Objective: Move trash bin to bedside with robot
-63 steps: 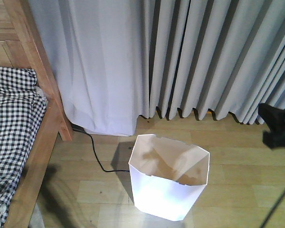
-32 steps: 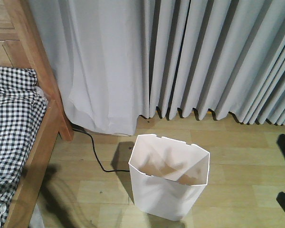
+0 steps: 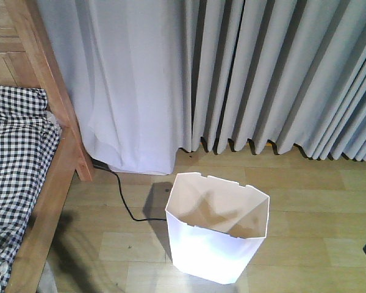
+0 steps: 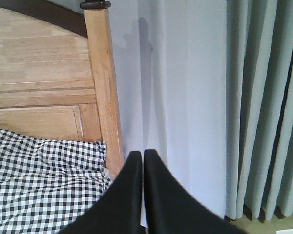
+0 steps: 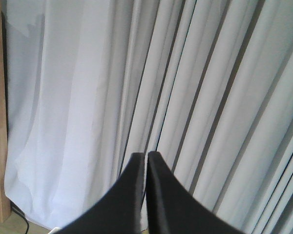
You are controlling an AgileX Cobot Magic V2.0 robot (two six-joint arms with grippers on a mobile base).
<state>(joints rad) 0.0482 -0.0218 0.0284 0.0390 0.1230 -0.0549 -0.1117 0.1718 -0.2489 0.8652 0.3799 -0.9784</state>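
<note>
Fingers (image 4: pixel 136 161) pressed together, both arms raised

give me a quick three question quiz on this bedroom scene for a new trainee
1. True or false: the white trash bin stands upright on the wooden floor.
2. Which side of the bin does the bed with checked bedding lie on in the front view? A) left B) right C) behind it
3. Fill in: in both wrist views, the jaws of the left gripper and the right gripper are ____ and hold nothing.

Key: 1. true. 2. A. 3. shut.
</note>
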